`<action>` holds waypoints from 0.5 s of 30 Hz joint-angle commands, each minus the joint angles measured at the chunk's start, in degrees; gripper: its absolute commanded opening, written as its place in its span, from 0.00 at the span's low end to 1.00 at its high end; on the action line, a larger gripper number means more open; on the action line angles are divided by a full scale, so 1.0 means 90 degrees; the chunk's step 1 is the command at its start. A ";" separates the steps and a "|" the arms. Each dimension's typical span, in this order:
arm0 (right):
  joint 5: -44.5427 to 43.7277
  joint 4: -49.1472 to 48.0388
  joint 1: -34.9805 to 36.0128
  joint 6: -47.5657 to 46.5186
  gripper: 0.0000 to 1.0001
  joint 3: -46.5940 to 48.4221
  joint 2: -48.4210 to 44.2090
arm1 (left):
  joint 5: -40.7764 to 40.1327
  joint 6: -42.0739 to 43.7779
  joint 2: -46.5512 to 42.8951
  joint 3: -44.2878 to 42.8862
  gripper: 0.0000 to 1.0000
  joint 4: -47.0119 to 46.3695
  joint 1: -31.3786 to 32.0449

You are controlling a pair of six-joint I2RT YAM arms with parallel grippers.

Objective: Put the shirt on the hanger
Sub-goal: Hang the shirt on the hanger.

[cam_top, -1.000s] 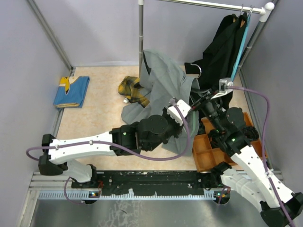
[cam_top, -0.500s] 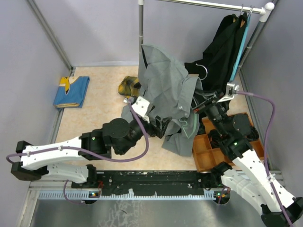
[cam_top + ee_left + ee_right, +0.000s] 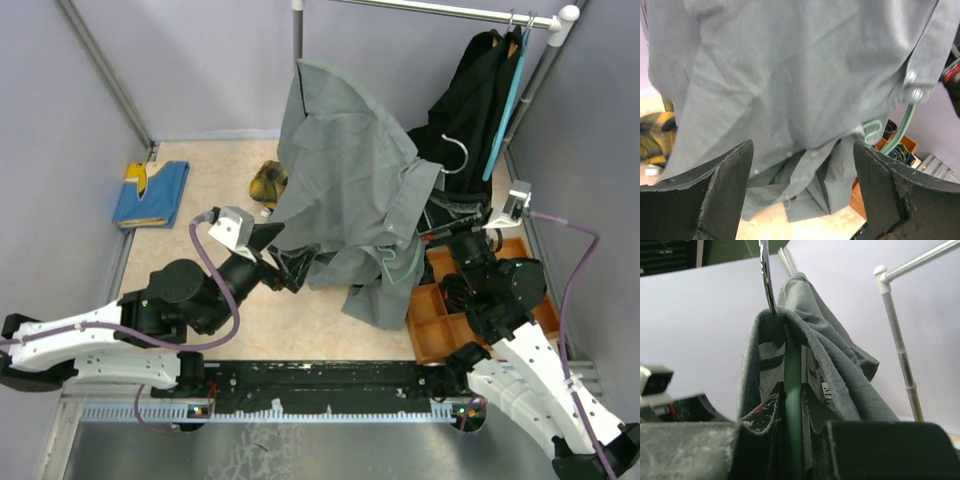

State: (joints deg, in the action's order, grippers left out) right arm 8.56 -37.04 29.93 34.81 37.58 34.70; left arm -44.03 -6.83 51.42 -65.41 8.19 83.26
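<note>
A grey shirt (image 3: 345, 170) hangs draped over the pale green hanger, whose metal hook (image 3: 456, 154) sticks out at its right. My right gripper (image 3: 441, 233) holds it up from below, shut on the hanger's green stem (image 3: 792, 390), with the shirt's collar (image 3: 835, 365) wrapped round the hook (image 3: 766, 275). My left gripper (image 3: 296, 268) stands open just left of the shirt's lower hem, with nothing between its fingers. In the left wrist view the shirt (image 3: 790, 75) fills the frame beyond my gripper (image 3: 802, 146), and a bit of the hanger (image 3: 901, 131) pokes out under it.
A black garment (image 3: 470, 100) hangs on a teal hanger from the rail (image 3: 450, 10) at the back right. A rail post (image 3: 297, 40) stands behind the shirt. An orange tray (image 3: 440, 325) sits at the right, a blue cloth (image 3: 150, 193) at the left, a yellow plaid cloth (image 3: 267, 183) mid-table.
My left gripper has opened, let go of the shirt and pulled back to the left. My right arm has raised the hanger, so the shirt now hangs higher.
</note>
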 commanded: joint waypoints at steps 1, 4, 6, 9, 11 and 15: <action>-0.0614 -0.1015 -0.0034 0.0278 0.00 0.0956 0.0178 | 0.0096 -0.0651 -0.0057 0.0574 0.84 -0.0497 0.0033; -0.0941 -0.0938 -0.0034 0.0402 0.00 0.1306 0.0351 | 0.0424 -0.1013 0.0104 0.0852 0.77 -0.0880 0.0038; -0.1105 -0.0939 -0.0032 0.0434 0.00 0.1474 0.0445 | 0.0599 -0.1248 0.0285 0.0997 0.73 -0.1137 0.0042; -0.1179 -0.0855 -0.0025 0.0342 0.00 0.1725 0.0567 | 0.0571 -0.1650 0.0512 0.1207 0.64 -0.1578 0.0043; -0.1128 -0.0825 -0.0037 0.0322 0.00 0.1818 0.0616 | 0.0564 -0.1838 0.0553 0.1439 0.55 -0.2151 0.0036; -0.1085 -0.0675 -0.0032 0.0339 0.00 0.1796 0.0601 | 0.0711 -0.1924 0.0638 0.1941 0.48 -0.3834 0.0037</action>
State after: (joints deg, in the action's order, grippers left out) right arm 0.69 -37.69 29.93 37.34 50.24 40.80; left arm -39.33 -21.12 57.01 -50.35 -8.95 83.29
